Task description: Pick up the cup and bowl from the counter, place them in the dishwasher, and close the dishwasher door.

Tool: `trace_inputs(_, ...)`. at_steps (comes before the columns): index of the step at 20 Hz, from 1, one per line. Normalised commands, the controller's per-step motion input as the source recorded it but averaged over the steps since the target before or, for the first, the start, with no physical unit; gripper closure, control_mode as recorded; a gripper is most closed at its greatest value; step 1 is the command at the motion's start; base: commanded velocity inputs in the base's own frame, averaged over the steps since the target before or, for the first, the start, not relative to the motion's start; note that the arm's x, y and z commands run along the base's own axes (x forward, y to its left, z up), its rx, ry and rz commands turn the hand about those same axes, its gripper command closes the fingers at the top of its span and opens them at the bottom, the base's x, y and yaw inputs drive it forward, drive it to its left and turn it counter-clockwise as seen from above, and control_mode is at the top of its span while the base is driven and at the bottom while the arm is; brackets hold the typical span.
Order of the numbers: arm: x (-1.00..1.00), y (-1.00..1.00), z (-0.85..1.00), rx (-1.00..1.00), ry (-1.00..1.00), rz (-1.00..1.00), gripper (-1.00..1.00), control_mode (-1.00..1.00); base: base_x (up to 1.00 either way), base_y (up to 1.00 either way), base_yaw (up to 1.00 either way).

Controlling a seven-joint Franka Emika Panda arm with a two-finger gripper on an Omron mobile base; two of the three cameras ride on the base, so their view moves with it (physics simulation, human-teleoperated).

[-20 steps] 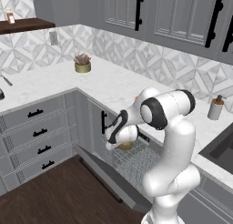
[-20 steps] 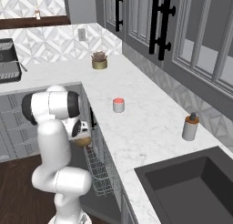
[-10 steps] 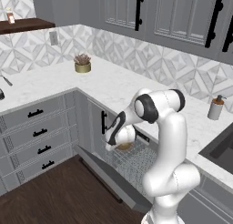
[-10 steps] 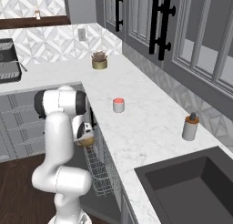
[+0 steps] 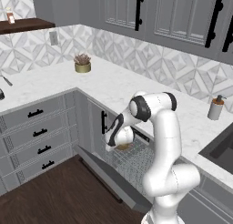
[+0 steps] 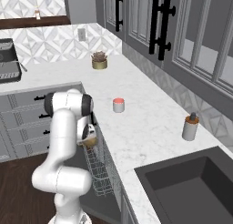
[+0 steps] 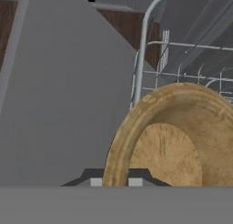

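The arm reaches down over the open dishwasher (image 5: 136, 166) with the bowl (image 7: 175, 136) pinched in its end effector (image 5: 119, 145): the jaws are drawn narrow on the bowl's rim, and in the hand view the golden-brown bowl is held roughly level with its rim between the fingertips, its hollow facing the camera. Beyond and partly beneath the bowl lies the wire rack (image 7: 182, 68), while the door (image 5: 111, 177), folded down on its bottom hinge, extends away from the end effector toward the floor. In the right base view the bowl (image 6: 90, 141) hangs just above the far end of the rack (image 6: 96, 170). The step in hand is judged to be the loading of the bowl, the first of the two dishes; the bowl appears not yet seated, though whether it already touches the wires cannot be told. The next move calls for a short descent until the bowl rests among the wires, a release, and a clean withdrawal upward so that the fingers do not drag it out. The cup (image 6: 118, 105) stands upright on the worktop (image 6: 136, 127), well apart from the end effector, above and behind it, and remains to be fetched. Closing the door comes last and will require reaching below the rack to lift the panel.
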Motion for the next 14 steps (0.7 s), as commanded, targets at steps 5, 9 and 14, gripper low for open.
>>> trace_inputs(5, 0.1, 0.0, -0.46, -0.02, 0.0, 0.05, 1.0, -1.0, 0.0, 0.0, 0.0)
trace_inputs(9, 0.0, 0.0, -0.34, -0.01, -0.02, 0.05, 1.0, -1.0, 0.0, 0.0, 0.0)
trace_inputs(14, 0.0, -0.03, 0.0, 0.0, -0.12, 0.01, 1.0, -1.0, 0.0, 0.0, 0.0)
